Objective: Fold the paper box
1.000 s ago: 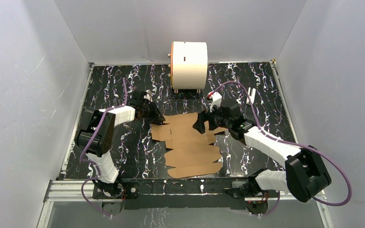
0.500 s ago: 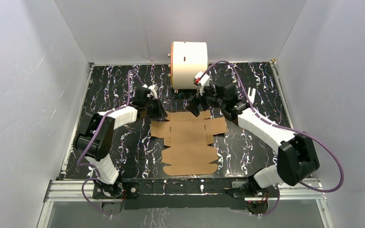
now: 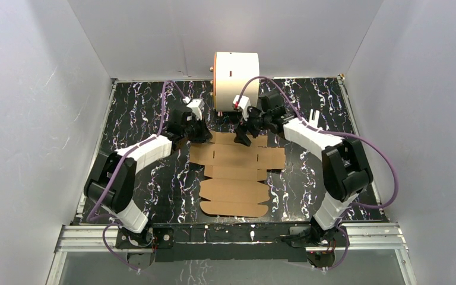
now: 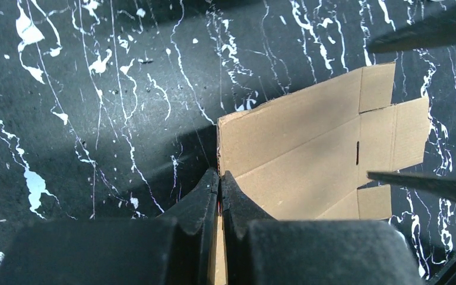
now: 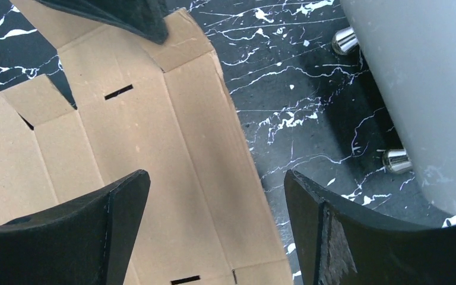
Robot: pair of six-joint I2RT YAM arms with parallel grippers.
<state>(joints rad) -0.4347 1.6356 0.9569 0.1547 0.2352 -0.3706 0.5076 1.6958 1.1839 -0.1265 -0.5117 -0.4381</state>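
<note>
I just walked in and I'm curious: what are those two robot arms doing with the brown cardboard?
They're starting to fold a paper box. It lies on the black table with its far edge lifted. The left gripper is pinched shut on its far left corner. The right gripper hangs open above the far edge, near the white cylinder.

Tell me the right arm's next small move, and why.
Probably lower the right pincer and close it on the far edge of the paper box. Its jaws stand open astride that edge, while the left pincer is shut on the sheet's far-left corner.
</note>
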